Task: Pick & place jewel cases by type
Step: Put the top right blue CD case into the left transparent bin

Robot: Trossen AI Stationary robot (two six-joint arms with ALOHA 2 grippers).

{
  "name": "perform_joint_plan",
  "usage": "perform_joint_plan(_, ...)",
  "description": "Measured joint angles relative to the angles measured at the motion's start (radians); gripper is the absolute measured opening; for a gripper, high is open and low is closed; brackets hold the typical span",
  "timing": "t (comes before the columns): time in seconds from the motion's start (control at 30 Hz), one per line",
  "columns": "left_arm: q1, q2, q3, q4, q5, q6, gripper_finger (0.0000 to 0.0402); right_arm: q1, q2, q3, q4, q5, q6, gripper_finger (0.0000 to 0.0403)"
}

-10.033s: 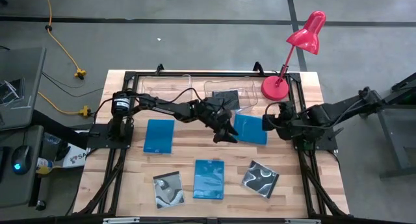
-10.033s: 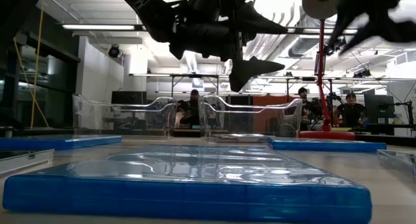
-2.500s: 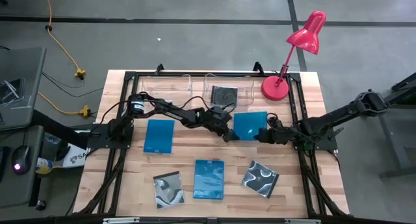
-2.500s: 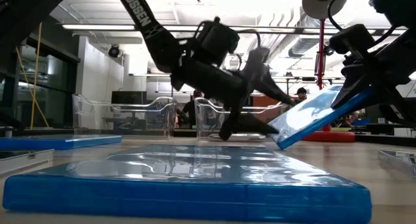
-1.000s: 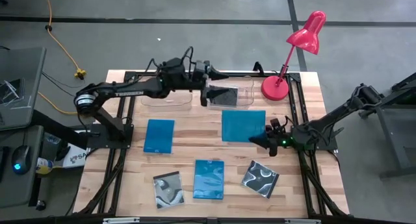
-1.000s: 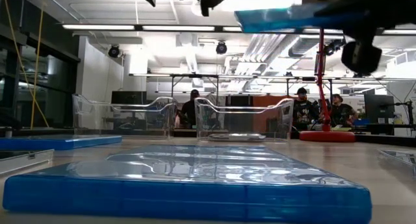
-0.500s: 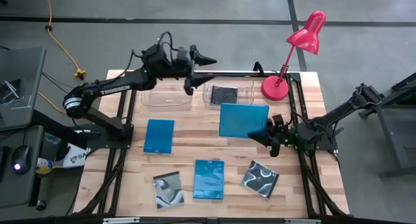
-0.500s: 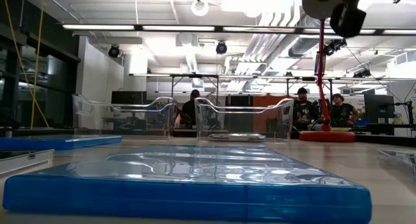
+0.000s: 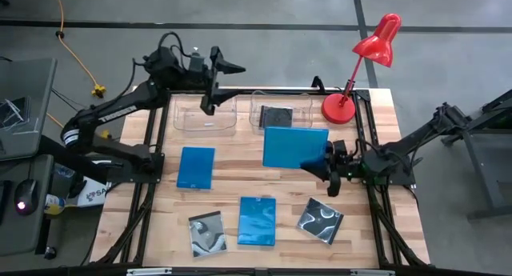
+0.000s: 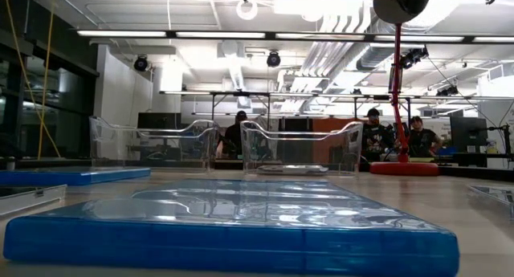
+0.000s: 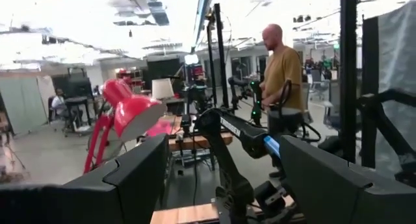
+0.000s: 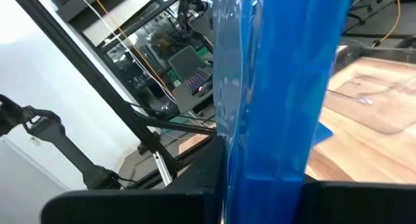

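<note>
High view: right gripper (image 9: 326,166) clamped on blue case (image 9: 294,147), now lifted beside lamp (image 9: 362,62); left gripper (image 9: 220,80) spread, withdrawn. Binning pending.

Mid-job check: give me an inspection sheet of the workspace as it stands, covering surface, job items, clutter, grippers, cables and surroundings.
Surface: wooden table, black frame.
Job's things: lifted blue case in the right gripper; two blue cases and two swirl-cover cases lying flat; one black case in the right clear tub; left clear tub looks empty.
Clutter: red desk lamp at the far right corner.
Grippers: left gripper open, raised above the far edge; right gripper shut on the lifted blue case.
Cables: yellow cord on the floor.
Surroundings: people beyond the table.
</note>
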State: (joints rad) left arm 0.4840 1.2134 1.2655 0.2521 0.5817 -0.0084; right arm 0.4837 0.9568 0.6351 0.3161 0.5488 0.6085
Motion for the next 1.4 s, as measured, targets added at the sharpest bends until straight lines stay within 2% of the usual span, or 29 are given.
perform_joint_plan(0.27, 0.0, -0.106, 0.0, -0.109, -0.021, 0.074, 0.0291, -0.042, 0.149, 0.154, -0.006, -0.046, -0.06, 0.0028)
perform_joint_plan(0.63, 0.0, -0.275, 0.0, -0.418, -0.161, 0.192, 0.0291, -0.169, 0.344, 0.45, -0.21, -0.18, -0.067, 0.0029)
perform_joint_plan(0.87, 0.0, -0.39, 0.0, -0.632, -0.308, 0.267, 0.0291, -0.284, 0.459, 0.619, -0.336, -0.281, -0.055, 0.0029)
perform_joint_plan(1.17, 0.0, -0.542, 0.0, -0.82, -0.479, 0.319, 0.0291, -0.441, 0.566, 0.726, -0.416, -0.4, 0.018, 0.0027)
perform_joint_plan(1.4, 0.0, -0.656, -0.075, -0.861, -0.461, 0.296, 0.0291, -0.557, 0.65, 0.771, -0.418, -0.505, 0.048, 0.0027)
